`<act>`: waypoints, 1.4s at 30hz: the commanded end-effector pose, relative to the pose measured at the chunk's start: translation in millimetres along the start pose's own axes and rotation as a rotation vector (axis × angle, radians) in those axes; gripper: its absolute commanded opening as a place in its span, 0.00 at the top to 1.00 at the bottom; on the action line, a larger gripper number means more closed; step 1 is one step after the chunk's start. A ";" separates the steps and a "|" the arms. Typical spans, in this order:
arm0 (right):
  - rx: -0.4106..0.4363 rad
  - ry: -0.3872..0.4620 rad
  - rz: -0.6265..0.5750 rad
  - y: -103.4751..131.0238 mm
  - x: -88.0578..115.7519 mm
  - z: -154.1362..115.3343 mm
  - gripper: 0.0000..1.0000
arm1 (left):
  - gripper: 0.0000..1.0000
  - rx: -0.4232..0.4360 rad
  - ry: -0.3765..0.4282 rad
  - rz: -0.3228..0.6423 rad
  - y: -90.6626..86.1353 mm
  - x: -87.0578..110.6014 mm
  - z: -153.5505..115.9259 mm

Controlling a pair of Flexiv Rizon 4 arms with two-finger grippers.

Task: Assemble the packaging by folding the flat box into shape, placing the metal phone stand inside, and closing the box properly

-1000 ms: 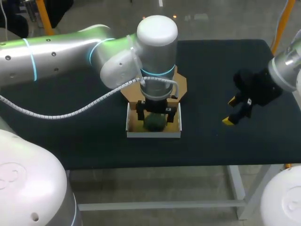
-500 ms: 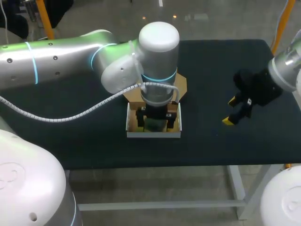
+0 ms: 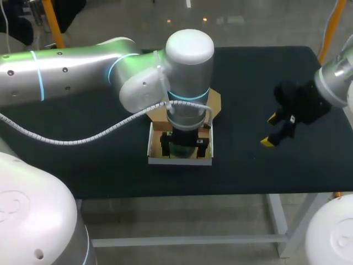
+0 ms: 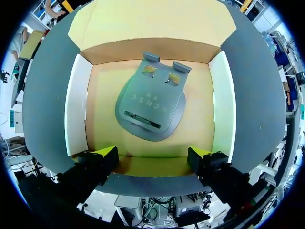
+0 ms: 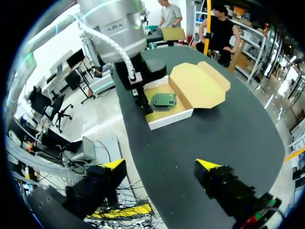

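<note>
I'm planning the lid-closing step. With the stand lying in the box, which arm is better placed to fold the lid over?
Probably left: the left gripper, open, hangs right over the box, with the lid flap just beyond it. The right gripper sits apart, off to the side.

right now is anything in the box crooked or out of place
Only slightly: the phone stand lies flat on the floor of the box, but it is turned a little off square to the walls. The lid is open, and nothing looks damaged.
</note>
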State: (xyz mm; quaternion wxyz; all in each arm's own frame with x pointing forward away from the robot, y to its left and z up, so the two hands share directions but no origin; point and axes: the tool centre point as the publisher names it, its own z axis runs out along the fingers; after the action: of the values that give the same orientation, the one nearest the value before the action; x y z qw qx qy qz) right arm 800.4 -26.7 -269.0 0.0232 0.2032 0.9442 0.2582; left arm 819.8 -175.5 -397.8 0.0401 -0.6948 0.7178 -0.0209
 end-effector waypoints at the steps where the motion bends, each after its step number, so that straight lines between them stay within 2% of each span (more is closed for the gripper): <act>1: -0.003 0.005 -0.002 -0.6 -0.4 -1.5 0.00 | 0.00 0.009 -0.010 -0.008 8.8 1.8 -1.7; 22: -0.003 0.005 -0.002 -0.6 -0.4 -1.5 0.00 | 0.00 -0.010 -0.014 -0.051 38.6 -0.4 -6.5; 28: -0.003 0.005 -0.002 -0.6 -0.4 -1.5 0.00 | 0.00 0.018 -0.024 -0.063 41.5 0.1 -10.5; 36: -0.003 0.005 -0.002 -0.6 -0.4 -1.5 0.00 | 0.00 0.069 0.016 -0.068 35.6 -2.5 -38.4; 42: -0.003 0.005 -0.002 -0.6 -0.4 -1.5 0.00 | 0.00 0.128 0.068 0.018 40.7 -13.8 -78.4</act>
State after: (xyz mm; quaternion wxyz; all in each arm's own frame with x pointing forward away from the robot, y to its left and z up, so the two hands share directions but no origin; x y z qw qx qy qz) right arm 800.4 -26.7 -269.0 0.0231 0.2031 0.9442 0.2583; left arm 786.8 -182.8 -350.6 0.0600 -0.6921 0.7162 -0.0664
